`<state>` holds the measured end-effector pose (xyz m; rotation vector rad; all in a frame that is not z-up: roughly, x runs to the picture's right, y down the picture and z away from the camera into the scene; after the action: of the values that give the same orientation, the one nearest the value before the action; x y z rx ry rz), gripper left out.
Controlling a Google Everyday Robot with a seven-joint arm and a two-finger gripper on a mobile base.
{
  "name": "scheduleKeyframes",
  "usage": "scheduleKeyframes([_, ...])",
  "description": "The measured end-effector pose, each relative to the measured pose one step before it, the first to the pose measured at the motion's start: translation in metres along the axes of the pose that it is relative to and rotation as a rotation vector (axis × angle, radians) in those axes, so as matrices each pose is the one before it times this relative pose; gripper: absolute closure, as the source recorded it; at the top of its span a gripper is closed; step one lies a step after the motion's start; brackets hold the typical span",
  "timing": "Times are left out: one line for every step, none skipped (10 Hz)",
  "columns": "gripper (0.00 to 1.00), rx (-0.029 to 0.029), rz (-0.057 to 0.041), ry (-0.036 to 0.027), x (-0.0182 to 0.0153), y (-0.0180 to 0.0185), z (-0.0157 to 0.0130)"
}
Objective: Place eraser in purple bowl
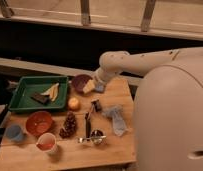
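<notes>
Bench (115, 148) scene with the robot arm reaching in from the right. The claw (92, 87) hung well above the table at the right rim of the purple bowl (79, 81), its jaws spread wide and closed on nothing that could be made out. A pale yellowish patch at its tip could not be told apart from the claw itself. A light blue block (99, 88) lay just beside the claw on its right. The eraser (40, 98), a small dark flat block, lay well to the left of the claw and slightly nearer the viewer, on the floor of the green tray (26, 88), just beside the pale yellow wedges (52, 91) and apart from the bowl. An orange fruit (73, 103) sat near the claw, in front of it and a little to the left. Further forward lay a pine cone (69, 125). The orange-red bowl (38, 122), a blue cup (15, 132) and a white cup (46, 142) stood forward and far to the left. A grey cloth (116, 119) lay in front of the claw to the right, with a dark utensil (88, 120) between cloth and pine cone.
</notes>
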<state>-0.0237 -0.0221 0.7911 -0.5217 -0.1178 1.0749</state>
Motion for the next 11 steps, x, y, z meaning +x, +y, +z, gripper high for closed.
scheduleKeyframes([0.2,0.00681,-0.03905,0.00247,-0.01278,0.01225,0.00467])
scheduleKeyframes([0.2,0.00515,-0.04481,0.00067,-0.01833,0.01513,0.00626])
scheduleKeyframes([0.2,0.00034,-0.05333,0.00274,-0.02328,0.01957,0.00959])
scheduleKeyframes([0.2,-0.00291,-0.03663,0.00133,-0.01667,0.01365,0.00674])
scheduleKeyframes([0.2,-0.00569,-0.03616,0.00076,-0.019,0.01451,0.00784])
scheduleKeyframes([0.2,-0.00769,-0.04053,-0.0011,-0.0209,0.01428,0.00823])
scheduleKeyframes([0.2,-0.01117,-0.03605,-0.00349,-0.01977,0.0123,0.00825])
scheduleKeyframes([0.2,-0.02166,-0.03212,-0.00493,-0.02028,0.01319,0.00886])
scheduleKeyframes([0.2,-0.02314,-0.02708,-0.00671,-0.01731,0.0117,0.00756])
scheduleKeyframes([0.2,-0.01915,-0.0231,-0.00531,-0.01393,0.00921,0.00654])
scheduleKeyframes([0.2,-0.00455,-0.00494,-0.00056,-0.0029,0.00185,0.00174])
